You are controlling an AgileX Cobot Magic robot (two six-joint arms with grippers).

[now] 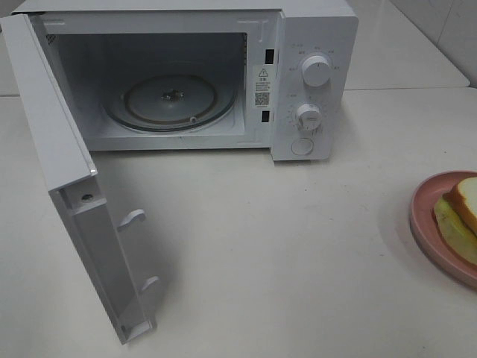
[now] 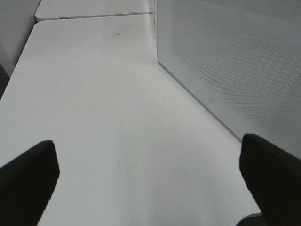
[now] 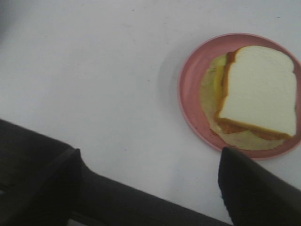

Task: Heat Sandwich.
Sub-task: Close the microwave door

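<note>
Microwave open and waiting, sandwich not yet picked up.

At left, the white microwave door (image 1: pixel 71 186) hangs wide, a flat panel with moulded plastic latch hooks; beside it the left gripper (image 2: pixel 150 176) holds its dark fingers spread over bare table (image 1: pixel 261 246). Inside the microwave (image 1: pixel 186 74) lies a clear round glass turntable (image 1: pixel 170 101). At far right the sandwich (image 3: pixel 256 92), soft white bread over a yellow-green filling, lies on a smooth pink plate (image 3: pixel 193 80). The right gripper (image 3: pixel 150 183) hangs spread and empty just beside it. Best gripping the plate's rim, I judge, keeping it level so the bread does not slide.
</note>
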